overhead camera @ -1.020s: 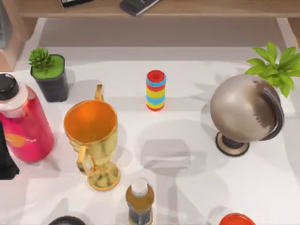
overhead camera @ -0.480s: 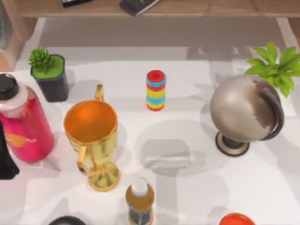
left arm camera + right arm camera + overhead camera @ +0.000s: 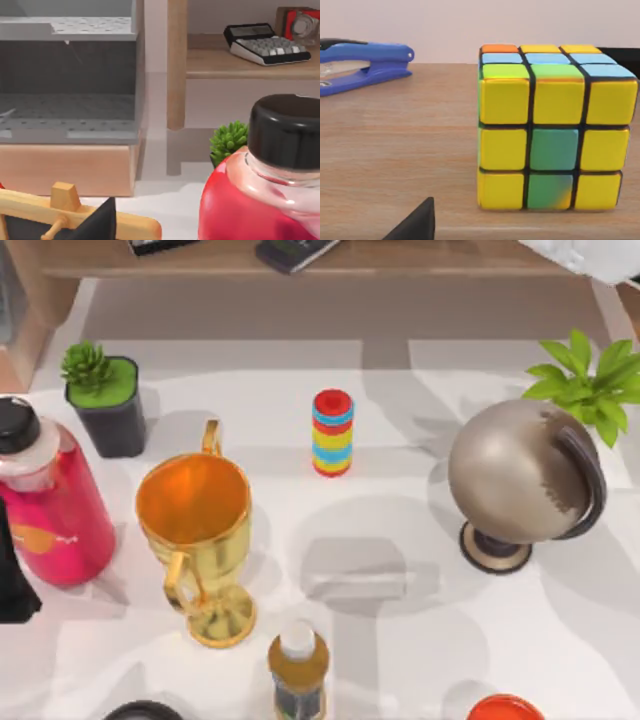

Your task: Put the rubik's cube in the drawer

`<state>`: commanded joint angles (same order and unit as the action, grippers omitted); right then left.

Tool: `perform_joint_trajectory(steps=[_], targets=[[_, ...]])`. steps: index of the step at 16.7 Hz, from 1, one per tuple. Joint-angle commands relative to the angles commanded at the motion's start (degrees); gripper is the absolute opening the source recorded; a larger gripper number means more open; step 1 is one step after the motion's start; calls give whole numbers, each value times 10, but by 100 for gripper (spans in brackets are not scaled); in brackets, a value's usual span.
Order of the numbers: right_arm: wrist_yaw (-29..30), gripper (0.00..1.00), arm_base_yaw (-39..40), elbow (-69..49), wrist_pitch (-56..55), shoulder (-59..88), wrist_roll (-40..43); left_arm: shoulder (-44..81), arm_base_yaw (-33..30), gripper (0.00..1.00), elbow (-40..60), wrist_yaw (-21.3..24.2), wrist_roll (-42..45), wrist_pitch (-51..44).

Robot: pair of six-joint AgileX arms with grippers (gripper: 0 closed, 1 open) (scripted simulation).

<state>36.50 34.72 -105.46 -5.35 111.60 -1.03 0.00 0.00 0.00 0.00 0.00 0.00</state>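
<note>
The rubik's cube (image 3: 555, 127) sits squarely on a wooden shelf (image 3: 395, 145), close before the right wrist camera, glossy plastic tiles mostly yellow with two green, black seams between. A blue stapler (image 3: 360, 62) lies well apart behind it. In the top view a pale piece of the right arm (image 3: 590, 255) has newly entered at the far right corner, so I judge the reach is under way. Whether either hand is released or clenched, I cannot tell. The left wrist camera faces a grey perforated drawer (image 3: 67, 75), open, past a red bottle (image 3: 260, 200).
</note>
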Motion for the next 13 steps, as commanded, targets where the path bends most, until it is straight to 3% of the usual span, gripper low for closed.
perform_joint_trajectory(steps=[7,13], targets=[[-2,100,-2,-11,3,7,0,0,0,100,0,0,0,0],[-27,100,-28,-130,52,75,0,0,0,100,0,0,0,0]])
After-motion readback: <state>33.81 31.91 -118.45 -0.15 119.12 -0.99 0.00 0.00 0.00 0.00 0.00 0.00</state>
